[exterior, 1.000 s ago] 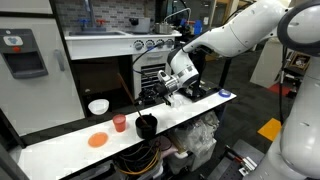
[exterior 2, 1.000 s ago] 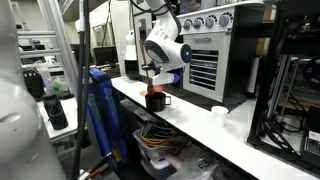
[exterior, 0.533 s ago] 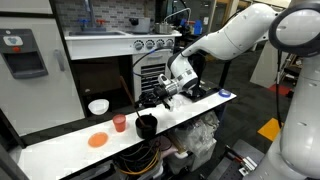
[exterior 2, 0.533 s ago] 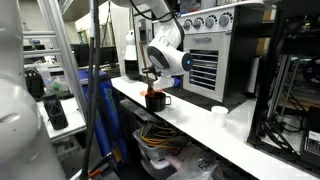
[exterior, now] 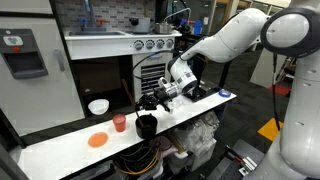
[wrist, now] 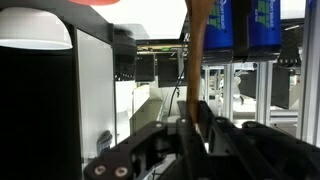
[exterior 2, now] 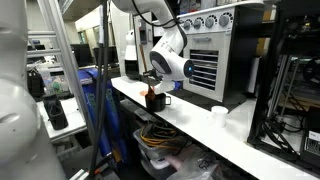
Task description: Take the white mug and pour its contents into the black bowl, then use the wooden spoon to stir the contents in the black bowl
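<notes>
Grasping the wooden spoon (wrist: 198, 60), the gripper (exterior: 154, 100) hangs directly above the black bowl (exterior: 146, 126). Its jaws are clenched on the handle, which in the wrist view shows as a slim brown stick running straight out from between the fingers. I judge it is held upright like this so that the spoon end can go down into the bowl and turn there without pushing the wall. That fits the stirring step. Whether the tip touches the contents, I cannot tell.

The white mug (exterior 2: 219, 115) stands upright on the desk (exterior: 60, 148), well apart to the right of the bowl, so the pouring seems done and the mug is out of the way.

The bowl stands close to the near edge of the desk, so a strong sideways push could slide it toward that edge. Just to its left is a red cup (exterior: 120, 123), which leaves little room on that side. Further left lie an orange disc (exterior: 97, 140) and a white bowl (exterior: 98, 106), both apart from the work. On the far side a toy stove (exterior 2: 205, 65) stands near the arm, so wide circles are not advisable. To the right the desk offers more room.
</notes>
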`<state>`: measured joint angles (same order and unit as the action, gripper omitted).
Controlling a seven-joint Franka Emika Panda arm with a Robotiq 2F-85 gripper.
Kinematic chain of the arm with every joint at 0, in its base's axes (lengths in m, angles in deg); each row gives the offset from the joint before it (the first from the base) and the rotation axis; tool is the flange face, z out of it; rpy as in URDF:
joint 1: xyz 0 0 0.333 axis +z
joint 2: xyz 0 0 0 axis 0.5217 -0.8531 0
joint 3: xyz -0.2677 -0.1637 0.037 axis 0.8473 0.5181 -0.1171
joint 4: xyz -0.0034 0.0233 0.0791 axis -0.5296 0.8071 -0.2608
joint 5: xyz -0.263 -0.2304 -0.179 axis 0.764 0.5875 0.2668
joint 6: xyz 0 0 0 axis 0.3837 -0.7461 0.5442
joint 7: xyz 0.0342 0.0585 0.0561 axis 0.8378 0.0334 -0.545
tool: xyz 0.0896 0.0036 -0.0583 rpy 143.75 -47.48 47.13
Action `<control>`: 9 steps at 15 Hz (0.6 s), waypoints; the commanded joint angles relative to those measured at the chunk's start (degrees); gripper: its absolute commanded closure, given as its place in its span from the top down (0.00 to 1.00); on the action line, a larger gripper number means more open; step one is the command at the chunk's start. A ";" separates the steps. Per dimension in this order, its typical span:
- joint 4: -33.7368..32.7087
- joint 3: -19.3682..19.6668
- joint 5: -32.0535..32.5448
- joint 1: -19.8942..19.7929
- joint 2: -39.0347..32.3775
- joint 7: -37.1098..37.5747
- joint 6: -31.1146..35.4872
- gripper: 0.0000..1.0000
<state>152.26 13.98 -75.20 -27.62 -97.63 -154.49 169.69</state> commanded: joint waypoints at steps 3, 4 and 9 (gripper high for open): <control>-0.96 0.75 -0.72 -0.96 -1.95 -2.77 -2.96 0.03; -0.92 0.88 -0.61 -0.99 -2.05 -2.83 -3.10 0.03; -0.70 1.40 -0.44 -1.33 -2.84 -3.19 -4.25 0.03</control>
<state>152.23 15.09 -75.20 -27.87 -99.11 -155.31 167.89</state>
